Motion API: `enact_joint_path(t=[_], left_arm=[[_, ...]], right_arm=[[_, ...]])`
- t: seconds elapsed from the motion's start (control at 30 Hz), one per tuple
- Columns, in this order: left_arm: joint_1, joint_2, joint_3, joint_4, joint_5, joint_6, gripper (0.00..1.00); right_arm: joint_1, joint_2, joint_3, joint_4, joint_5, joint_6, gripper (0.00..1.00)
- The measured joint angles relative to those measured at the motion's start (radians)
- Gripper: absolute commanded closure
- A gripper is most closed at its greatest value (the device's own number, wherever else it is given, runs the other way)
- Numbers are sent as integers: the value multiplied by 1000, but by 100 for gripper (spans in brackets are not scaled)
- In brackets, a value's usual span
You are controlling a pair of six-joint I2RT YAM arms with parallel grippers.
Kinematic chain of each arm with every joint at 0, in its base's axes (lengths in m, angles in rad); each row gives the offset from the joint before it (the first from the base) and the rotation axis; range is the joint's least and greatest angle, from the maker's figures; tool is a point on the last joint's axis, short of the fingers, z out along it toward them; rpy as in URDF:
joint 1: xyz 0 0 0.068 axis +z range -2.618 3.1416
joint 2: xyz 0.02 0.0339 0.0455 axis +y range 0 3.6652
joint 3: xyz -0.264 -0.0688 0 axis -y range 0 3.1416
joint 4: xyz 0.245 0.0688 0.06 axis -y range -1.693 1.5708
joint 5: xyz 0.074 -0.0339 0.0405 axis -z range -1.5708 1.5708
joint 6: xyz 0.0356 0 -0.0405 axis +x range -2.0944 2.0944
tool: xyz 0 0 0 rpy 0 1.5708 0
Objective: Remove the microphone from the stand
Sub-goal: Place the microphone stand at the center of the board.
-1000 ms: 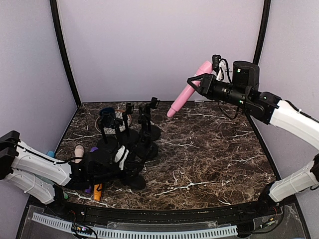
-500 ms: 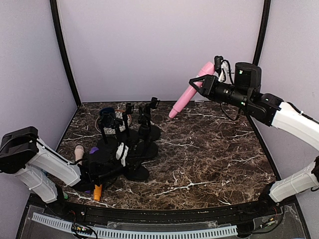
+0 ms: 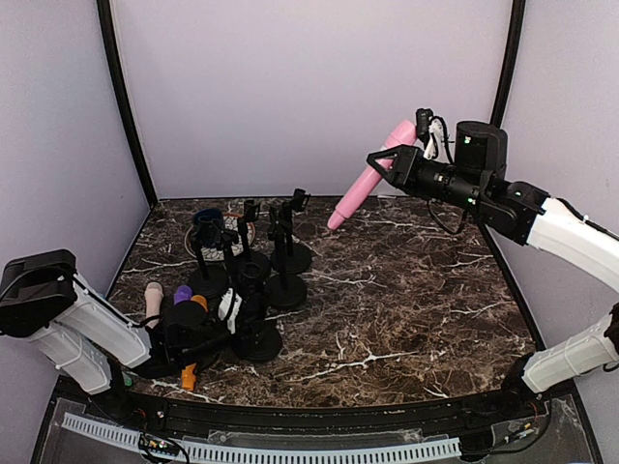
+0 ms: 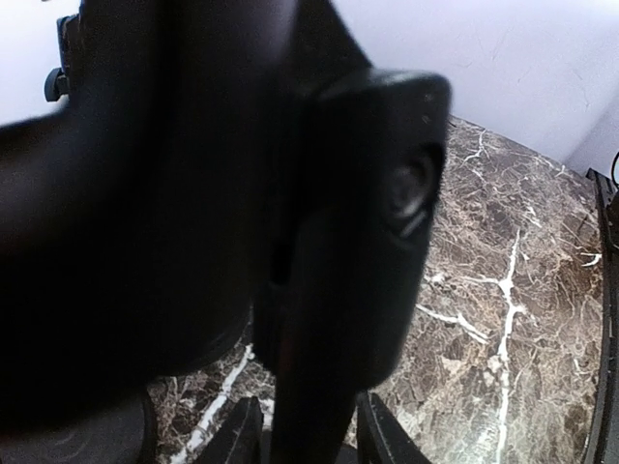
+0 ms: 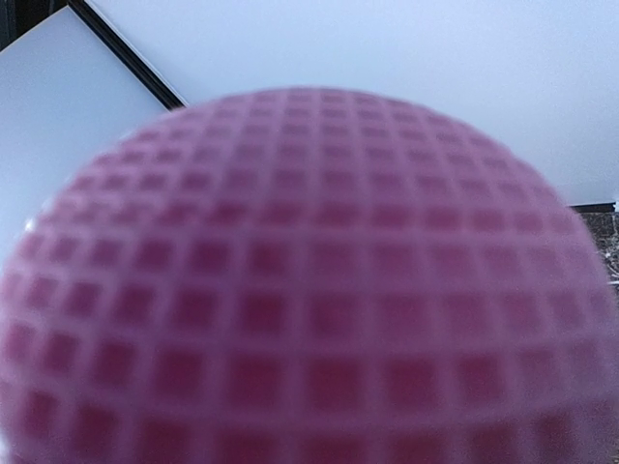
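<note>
Up in the upper right of the top view, the right gripper is clamped on the long pink plastic microphone just below its head. The microphone slants through the air, head toward the upper right and handle tip pointing down to the left. It hangs above the brown marble-patterned tabletop, well apart from the cluster of black metal microphone stands with round bases at left centre. In the right wrist view the pink microphone's gridded mesh head fills nearly the whole frame, blurred by closeness.

Down in the lower left of the top view, the left gripper sits low among the nearest stand bases, beside a few small coloured microphones lying on the table: a cream one, a purple one and an orange one. The left wrist view is mostly dark, blurred stand parts. A black upright runs down between the two fingers at the bottom edge, but whether they are pressing on it cannot be told.
</note>
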Motion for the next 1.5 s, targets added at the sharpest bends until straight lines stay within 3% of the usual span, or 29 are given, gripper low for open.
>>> enact_joint_path(t=[0.2, 0.53, 0.9, 1.33, 1.5], left_arm=[[2, -44, -5, -52, 22, -7, 56], [3, -32, -25, -69, 3, -44, 84], [2, 101, 14, 47, -70, -47, 96], [0, 228, 89, 129, -190, 2, 90], [4, 236, 101, 125, -191, 6, 66]], right_arm=[[0, 0, -6, 1, 0, 0, 78], [0, 0, -18, 0, 0, 3, 78], [0, 0, -18, 1, 0, 4, 77], [0, 0, -18, 1, 1, 4, 77], [0, 0, -18, 0, 0, 4, 77]])
